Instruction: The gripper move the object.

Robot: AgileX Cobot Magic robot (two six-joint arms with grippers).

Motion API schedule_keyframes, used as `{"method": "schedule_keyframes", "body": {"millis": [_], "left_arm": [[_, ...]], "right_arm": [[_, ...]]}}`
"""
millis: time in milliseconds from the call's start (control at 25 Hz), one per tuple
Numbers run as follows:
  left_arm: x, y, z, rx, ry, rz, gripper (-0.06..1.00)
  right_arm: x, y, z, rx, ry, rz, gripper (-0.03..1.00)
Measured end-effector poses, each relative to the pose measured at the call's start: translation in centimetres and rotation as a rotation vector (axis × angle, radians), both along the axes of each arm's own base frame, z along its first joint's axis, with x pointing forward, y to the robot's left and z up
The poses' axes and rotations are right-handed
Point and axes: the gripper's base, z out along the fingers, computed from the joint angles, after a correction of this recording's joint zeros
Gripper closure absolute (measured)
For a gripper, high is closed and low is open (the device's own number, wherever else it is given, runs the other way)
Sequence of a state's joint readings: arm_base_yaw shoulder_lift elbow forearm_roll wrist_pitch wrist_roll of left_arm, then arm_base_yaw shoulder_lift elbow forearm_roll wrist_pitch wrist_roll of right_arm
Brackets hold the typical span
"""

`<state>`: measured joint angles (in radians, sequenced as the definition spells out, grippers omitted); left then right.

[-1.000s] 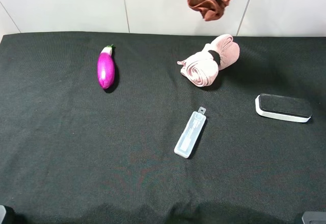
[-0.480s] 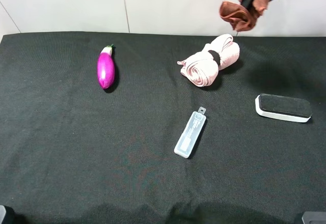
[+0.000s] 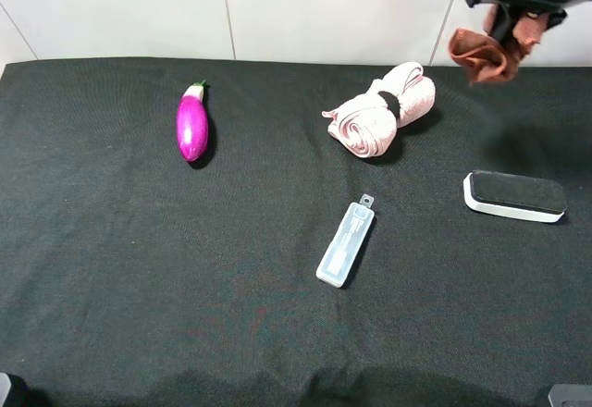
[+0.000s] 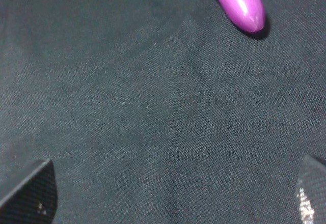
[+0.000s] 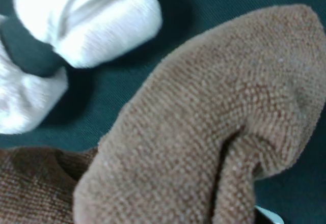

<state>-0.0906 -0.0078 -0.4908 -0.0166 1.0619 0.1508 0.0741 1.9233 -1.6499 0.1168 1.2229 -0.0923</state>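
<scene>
a black woven cloth point(image 3: 111, 314) spreads flat across the whole tabletop, and right behind its far edge stands a pale white panelled wall point(image 3: 120, 9), split by thin dark seams point(image 3: 227, 9), evenly lit.

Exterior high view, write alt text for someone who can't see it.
The right gripper holds a crumpled brown cloth in the air above the far right of a black-covered table. On it lie a purple eggplant, a rolled pink towel, a clear plastic case and a black-topped eraser.
</scene>
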Motion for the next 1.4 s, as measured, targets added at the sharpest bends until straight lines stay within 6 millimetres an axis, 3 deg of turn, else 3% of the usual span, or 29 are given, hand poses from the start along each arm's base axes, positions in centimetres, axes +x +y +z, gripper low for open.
{"method": "schedule_keyframes", "body": {"millis": [680,1400], "left_arm": [[0.0,0.0,0.0,0.0,0.0,0.0,-0.05],[0.0,0.0,0.0,0.0,0.0,0.0,-0.05]], "right_arm": [[-1.7,-5.8,-4.3,0.011,0.121,-0.152,0.83],[-3.4,-10.2,-8.7,0.008,0.078,-0.321,0.83]]}}
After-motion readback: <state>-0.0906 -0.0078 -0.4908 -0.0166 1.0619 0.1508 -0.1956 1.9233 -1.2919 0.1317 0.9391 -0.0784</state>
